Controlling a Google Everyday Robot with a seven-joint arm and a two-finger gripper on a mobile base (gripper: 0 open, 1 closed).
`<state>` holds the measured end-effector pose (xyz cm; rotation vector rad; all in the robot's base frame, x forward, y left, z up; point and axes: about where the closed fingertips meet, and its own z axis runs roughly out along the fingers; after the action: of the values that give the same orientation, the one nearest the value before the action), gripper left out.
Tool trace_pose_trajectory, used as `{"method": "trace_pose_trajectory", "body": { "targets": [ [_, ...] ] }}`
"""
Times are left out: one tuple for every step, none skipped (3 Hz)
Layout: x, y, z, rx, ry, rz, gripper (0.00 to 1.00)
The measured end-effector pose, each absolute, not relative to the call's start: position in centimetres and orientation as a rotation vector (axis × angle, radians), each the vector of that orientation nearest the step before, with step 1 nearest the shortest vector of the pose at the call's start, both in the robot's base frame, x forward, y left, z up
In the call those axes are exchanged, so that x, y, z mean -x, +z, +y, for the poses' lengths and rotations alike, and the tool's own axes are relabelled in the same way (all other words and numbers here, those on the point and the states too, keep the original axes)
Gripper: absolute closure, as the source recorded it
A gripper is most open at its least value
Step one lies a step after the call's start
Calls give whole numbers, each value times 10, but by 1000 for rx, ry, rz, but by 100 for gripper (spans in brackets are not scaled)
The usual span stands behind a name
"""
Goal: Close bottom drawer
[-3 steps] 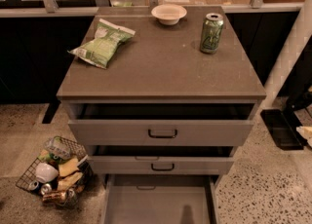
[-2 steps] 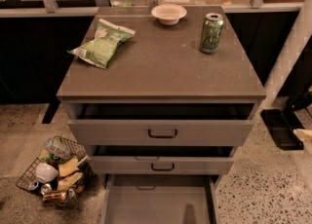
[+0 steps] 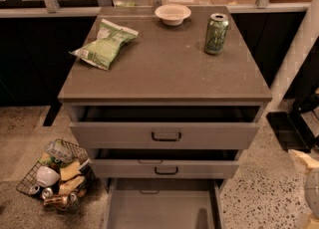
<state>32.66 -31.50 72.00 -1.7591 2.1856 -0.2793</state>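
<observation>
The bottom drawer (image 3: 162, 208) stands pulled far out under the middle drawer (image 3: 166, 169), so it needs a push. My gripper is partly in view at the lower right edge, its jaws open.

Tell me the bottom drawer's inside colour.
Bottom drawer: plain grey, camera view; gripper at lower right edge.

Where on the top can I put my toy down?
The wide front half of the cabinet top is bare, also the middle between the chip bag and the can. The back edge is busier, with the bowl. The hand is partly in view at the lower right edge.
</observation>
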Motion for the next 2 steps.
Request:
{"method": "trace_pose_trajectory", "body": {
  "targets": [
    [-323,675,-307,1769,-283,2169,0],
    [-307,635,-294,1831,-320,2146,0]
  ]
}}
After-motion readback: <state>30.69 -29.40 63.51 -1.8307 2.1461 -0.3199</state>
